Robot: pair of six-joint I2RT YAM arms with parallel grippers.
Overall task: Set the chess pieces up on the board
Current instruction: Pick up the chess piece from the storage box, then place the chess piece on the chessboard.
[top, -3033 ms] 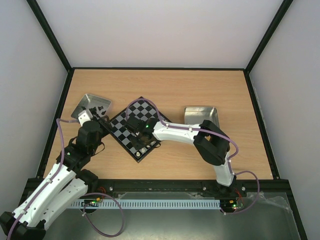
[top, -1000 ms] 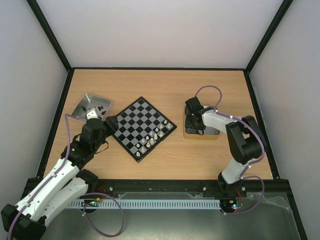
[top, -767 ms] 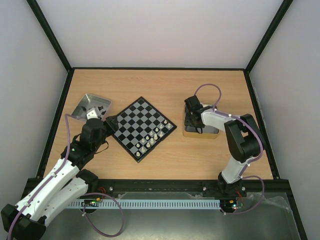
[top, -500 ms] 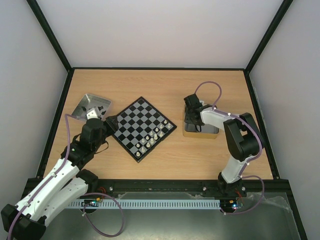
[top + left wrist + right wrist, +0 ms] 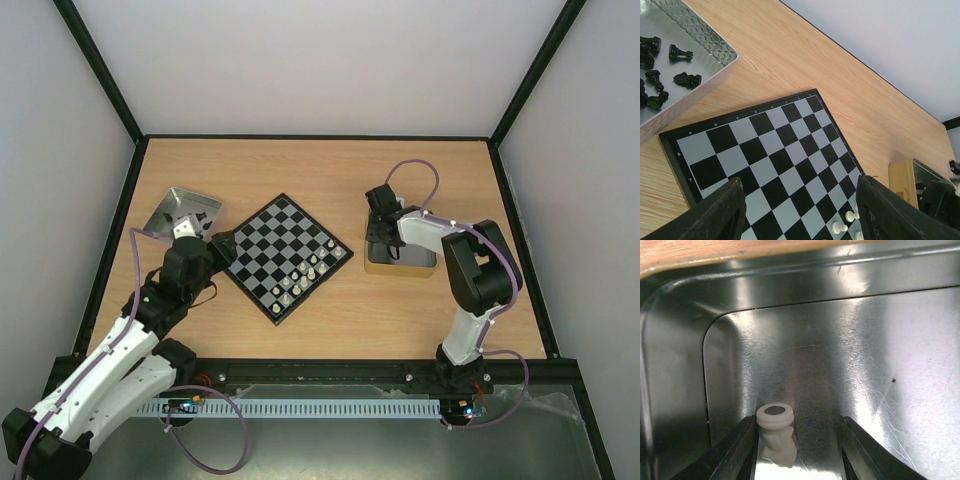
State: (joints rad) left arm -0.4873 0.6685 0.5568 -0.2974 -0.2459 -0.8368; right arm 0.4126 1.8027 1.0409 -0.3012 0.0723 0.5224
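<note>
The board (image 5: 285,252) lies tilted at the table's middle left, with several white chess pieces (image 5: 301,279) on its near rows. It also shows in the left wrist view (image 5: 775,155), with white pieces (image 5: 849,217) at the bottom. My left gripper (image 5: 224,245) is open and empty above the board's left corner, and its gap (image 5: 797,202) frames board squares. My right gripper (image 5: 380,232) is down inside the right metal tray (image 5: 412,260). It is open (image 5: 797,450), with a white piece (image 5: 775,435) lying on the tray floor between the fingers, against the left finger (image 5: 735,455).
A metal tray (image 5: 178,203) with several black pieces (image 5: 682,77) sits left of the board. The right tray (image 5: 805,355) has shiny walls and a rounded corner just ahead of the fingers. Black rails border the table on three sides.
The right arm has swung from the board over to the right tray and lowered into its left end. The left arm shifted slightly, then stayed still.
</note>
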